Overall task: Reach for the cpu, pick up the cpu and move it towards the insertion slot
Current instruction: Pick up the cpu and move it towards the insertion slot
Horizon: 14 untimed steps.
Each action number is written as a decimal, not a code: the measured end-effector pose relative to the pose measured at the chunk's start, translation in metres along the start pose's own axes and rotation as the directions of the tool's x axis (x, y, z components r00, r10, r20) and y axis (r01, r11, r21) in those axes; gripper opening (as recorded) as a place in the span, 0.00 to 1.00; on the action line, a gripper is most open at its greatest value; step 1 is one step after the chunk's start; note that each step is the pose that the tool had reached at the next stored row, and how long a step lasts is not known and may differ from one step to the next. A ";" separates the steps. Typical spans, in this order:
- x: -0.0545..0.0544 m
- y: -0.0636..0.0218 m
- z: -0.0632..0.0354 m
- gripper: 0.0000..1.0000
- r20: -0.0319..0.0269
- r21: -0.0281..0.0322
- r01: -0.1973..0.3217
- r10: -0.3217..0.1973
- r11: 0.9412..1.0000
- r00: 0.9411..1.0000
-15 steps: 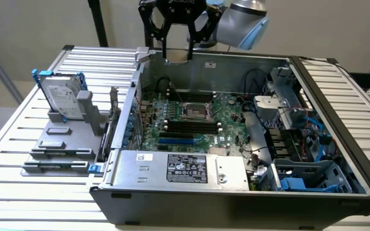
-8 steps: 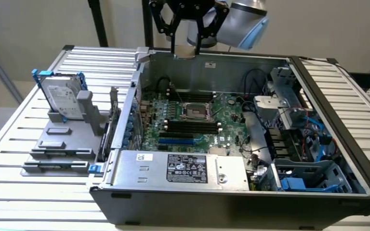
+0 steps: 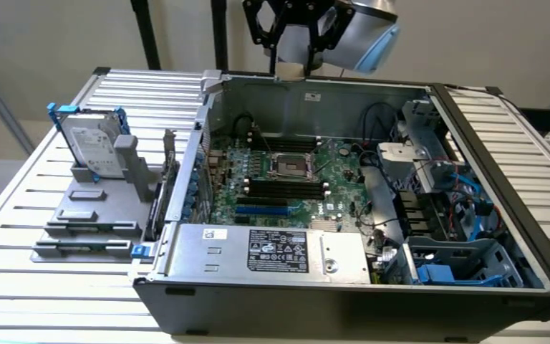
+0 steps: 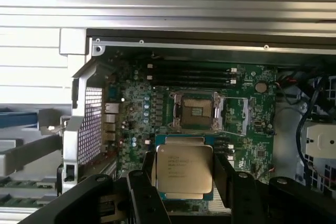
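While the tool (image 4: 185,182) pinches the cpu (image 4: 185,170) by its side edges, keeping the chip flat and level, it hangs above the open case, the insertion slot (image 4: 195,110) lying below on the green board.

Dark print lines sit on the small square silvery-grey metal cpu (image 4: 184,168), too small to read; likewise the black label (image 3: 278,250) on the grey metal power-supply box.

The gripper (image 3: 292,43) hangs above the rear wall of the open case (image 3: 351,301). Inside the case, the slot (image 3: 289,167) sits on the green board (image 3: 337,168). Outside it, towards the exterior view's left, a hard drive (image 3: 94,143) stands upright.
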<state>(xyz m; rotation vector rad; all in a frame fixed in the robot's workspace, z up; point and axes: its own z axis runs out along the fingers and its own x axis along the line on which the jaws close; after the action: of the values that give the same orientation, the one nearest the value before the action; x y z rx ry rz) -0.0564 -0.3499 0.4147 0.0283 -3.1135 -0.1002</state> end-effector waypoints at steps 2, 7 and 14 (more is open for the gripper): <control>-0.004 0.0049 0.0035 0.54 0.000 0.001 0.000 0.000 1.000 1.000; -0.011 0.0137 0.0130 0.54 0.000 0.001 0.000 0.000 1.000 1.000; -0.015 0.0200 0.0243 0.54 0.001 0.003 -0.011 0.011 1.000 1.000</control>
<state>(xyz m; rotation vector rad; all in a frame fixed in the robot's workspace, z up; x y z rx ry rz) -0.0428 -0.3281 0.3914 0.0105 -3.1141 -0.0947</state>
